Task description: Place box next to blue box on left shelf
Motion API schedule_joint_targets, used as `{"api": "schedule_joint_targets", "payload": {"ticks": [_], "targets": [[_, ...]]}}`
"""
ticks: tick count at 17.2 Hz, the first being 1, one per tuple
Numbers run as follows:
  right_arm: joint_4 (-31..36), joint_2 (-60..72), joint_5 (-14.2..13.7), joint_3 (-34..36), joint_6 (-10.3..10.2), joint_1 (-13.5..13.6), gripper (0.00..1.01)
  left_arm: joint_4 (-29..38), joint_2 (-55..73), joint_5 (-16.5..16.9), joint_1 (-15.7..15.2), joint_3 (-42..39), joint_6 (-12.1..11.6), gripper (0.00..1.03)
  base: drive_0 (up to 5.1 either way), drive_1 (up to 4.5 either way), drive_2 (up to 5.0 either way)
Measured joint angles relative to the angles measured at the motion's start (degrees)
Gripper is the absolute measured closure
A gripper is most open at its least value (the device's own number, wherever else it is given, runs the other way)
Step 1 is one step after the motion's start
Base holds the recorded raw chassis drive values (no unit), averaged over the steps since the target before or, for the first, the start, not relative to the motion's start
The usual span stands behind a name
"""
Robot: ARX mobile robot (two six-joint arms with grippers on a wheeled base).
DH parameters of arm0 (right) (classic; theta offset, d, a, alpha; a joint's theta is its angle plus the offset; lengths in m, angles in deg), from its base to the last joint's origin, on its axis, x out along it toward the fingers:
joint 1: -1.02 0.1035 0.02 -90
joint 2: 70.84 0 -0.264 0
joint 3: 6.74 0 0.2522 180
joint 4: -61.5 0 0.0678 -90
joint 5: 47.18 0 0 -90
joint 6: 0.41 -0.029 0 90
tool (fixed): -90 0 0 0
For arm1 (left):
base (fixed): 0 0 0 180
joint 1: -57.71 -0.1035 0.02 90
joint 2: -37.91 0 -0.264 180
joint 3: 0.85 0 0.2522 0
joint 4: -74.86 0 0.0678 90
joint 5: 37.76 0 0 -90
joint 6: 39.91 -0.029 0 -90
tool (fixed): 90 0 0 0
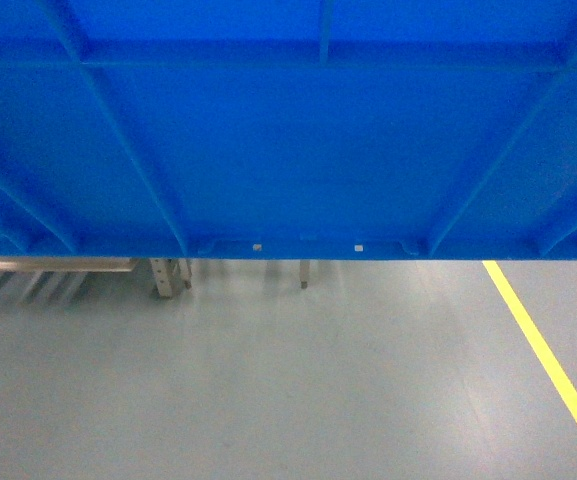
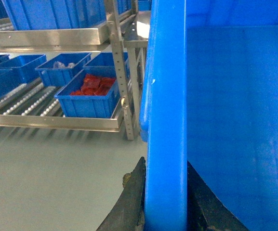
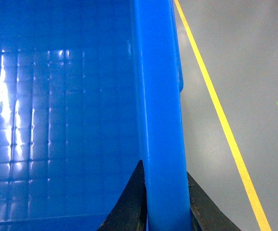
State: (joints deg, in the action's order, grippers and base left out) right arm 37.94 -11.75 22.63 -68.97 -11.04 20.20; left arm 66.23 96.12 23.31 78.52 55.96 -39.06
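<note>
Box: the box (image 1: 288, 130) hangs between both arms, its ribbed wall filling the head view above the floor (image 1: 288, 380).
Left gripper (image 2: 165, 192): pinching the left rim.
Right gripper (image 3: 164, 197): pinching the right rim.
Shelf (image 2: 57, 41): ahead-left of the left rim, holding small blue bins (image 2: 88, 96); left arm nearer.

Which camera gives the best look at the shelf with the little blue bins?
The left wrist view: the metal shelf shows its roller tracks and small blue bins. The head view shows only its legs beneath the carried box; the right wrist view shows none.

head: forward-down, box (image 1: 298, 140) close | wrists: along opposite rims, close
</note>
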Motion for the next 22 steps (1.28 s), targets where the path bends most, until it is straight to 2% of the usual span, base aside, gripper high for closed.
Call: {"api": "schedule_joint_targets", "payload": {"ticks": [22], "targets": [[0.1, 0.0, 0.0, 0.0, 0.0, 0.0, 0.91, 0.0, 0.0, 0.0, 0.0, 0.0, 0.0, 0.91, 0.0, 4.2, -4.2]]}}
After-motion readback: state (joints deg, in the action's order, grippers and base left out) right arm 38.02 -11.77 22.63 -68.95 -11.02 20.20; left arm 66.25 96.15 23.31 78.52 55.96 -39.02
